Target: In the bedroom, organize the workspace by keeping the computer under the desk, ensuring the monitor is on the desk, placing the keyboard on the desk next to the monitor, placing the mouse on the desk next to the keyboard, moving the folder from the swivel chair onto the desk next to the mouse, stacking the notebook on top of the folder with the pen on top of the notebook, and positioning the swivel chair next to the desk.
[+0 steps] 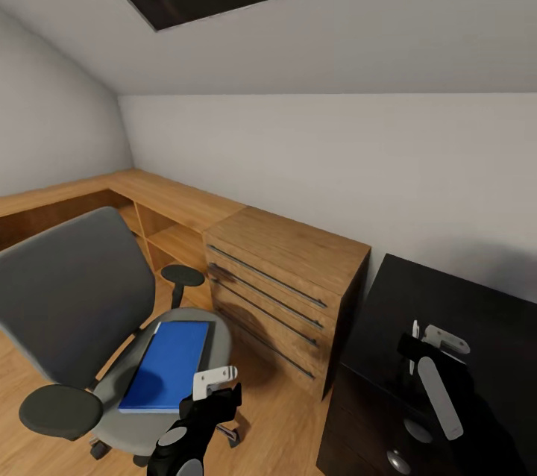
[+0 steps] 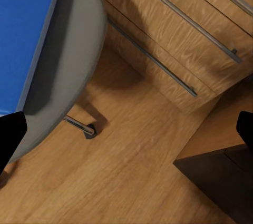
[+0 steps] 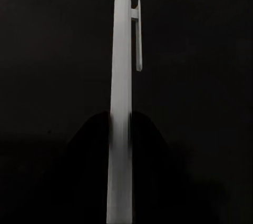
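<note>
Folder (image 1: 167,365): flat on the swivel chair (image 1: 71,297) seat, just beside the left gripper (image 1: 216,379), apart from its fingers.
Left fingers (image 2: 10,137): spread wide, released, above wooden floor (image 2: 126,171) near the wooden drawer chest (image 1: 287,278).
Pen (image 3: 122,103): roughly level between the right fingers, over the black counter (image 1: 477,297).
Right gripper (image 1: 418,345): clenched on the pen.

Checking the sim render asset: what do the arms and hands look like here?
Head view: both arms are glossy black with rounded housings. The left hand has a black body, a light grey disc on the wrist and a pale grey blocky finger plate. The right hand is black with whitish-grey finger plates and a long pale grey bar along the forearm. No cables or markings visible.
</note>
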You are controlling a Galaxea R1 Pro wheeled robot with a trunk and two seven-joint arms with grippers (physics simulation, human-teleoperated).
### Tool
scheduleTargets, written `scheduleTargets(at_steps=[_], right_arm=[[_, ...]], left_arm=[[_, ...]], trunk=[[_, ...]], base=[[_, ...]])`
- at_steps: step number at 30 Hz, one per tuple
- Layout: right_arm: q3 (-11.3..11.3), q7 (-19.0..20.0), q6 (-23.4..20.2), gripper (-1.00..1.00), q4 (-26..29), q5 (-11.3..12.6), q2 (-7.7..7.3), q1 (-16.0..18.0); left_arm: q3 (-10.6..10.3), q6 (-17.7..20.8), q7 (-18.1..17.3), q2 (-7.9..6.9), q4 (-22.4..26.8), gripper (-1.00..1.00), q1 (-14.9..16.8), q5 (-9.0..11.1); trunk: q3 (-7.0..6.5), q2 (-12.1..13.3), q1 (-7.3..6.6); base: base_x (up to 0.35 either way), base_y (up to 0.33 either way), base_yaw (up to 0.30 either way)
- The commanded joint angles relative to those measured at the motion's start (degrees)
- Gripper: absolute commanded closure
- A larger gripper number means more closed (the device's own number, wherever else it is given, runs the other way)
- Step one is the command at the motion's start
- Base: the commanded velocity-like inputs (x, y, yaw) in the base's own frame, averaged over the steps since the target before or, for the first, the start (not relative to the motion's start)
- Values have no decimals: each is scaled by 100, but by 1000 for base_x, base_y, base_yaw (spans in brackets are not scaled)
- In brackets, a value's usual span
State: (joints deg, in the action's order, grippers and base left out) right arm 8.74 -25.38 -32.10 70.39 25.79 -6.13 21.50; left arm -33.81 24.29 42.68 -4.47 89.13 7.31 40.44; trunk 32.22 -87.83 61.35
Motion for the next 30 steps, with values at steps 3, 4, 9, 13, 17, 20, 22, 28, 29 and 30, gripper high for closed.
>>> scheduleTargets(at_steps=[3, 4, 9, 13, 17, 20, 22, 28, 29, 30], right_arm=[[-5, -58, -14, -100, 16, 71, 5, 4], [-4, -61, -15, -100, 17, 71, 6, 4], [-4, -58, -15, -100, 30, 75, 2, 4], [-4, -54, -15, -100, 36, 75, -1, 4], [-4, -48, -13, -100, 43, 75, -2, 4], [-1, -49, -8, -100, 247, 75, 0, 4], [6, -56, -7, -100, 490, 75, 14, 4], [-2, -54, -19, -100, 960, 108, 157, -5], [-3, -57, -19, -100, 985, 99, 226, -5], [-3, -59, -20, -100, 1001, 92, 291, -5]], left_arm=[[-12, 12, 47, -9, 8, -100, 7, 34], [-12, 13, 47, -9, 8, -100, 7, 34], [-11, 12, 47, -10, 8, -100, 7, 34], [-11, 13, 47, -10, 8, -100, 7, 34], [-11, 14, 47, -10, 8, -100, 7, 34], [-10, 15, 47, -10, 8, -100, 7, 34], [-6, 15, 47, -10, 8, -100, 7, 34], [-8, 13, 54, -10, 8, -100, 7, 34], [-6, 14, 54, -10, 8, -100, 7, 34], [-5, 14, 55, -10, 8, -100, 7, 34]], trunk=[[6, -4, 0], [6, -4, 0], [6, -4, 0], [6, -4, 0], [6, -4, 0], [6, -4, 0], [6, -4, 0], [6, -4, 0], [6, -4, 0], [6, -4, 0]], base=[[0, 0, 0], [0, 0, 0], [0, 0, 0], [0, 0, 0], [0, 0, 0], [0, 0, 0], [0, 0, 0], [0, 0, 10], [0, 0, 128], [0, 0, 182]])
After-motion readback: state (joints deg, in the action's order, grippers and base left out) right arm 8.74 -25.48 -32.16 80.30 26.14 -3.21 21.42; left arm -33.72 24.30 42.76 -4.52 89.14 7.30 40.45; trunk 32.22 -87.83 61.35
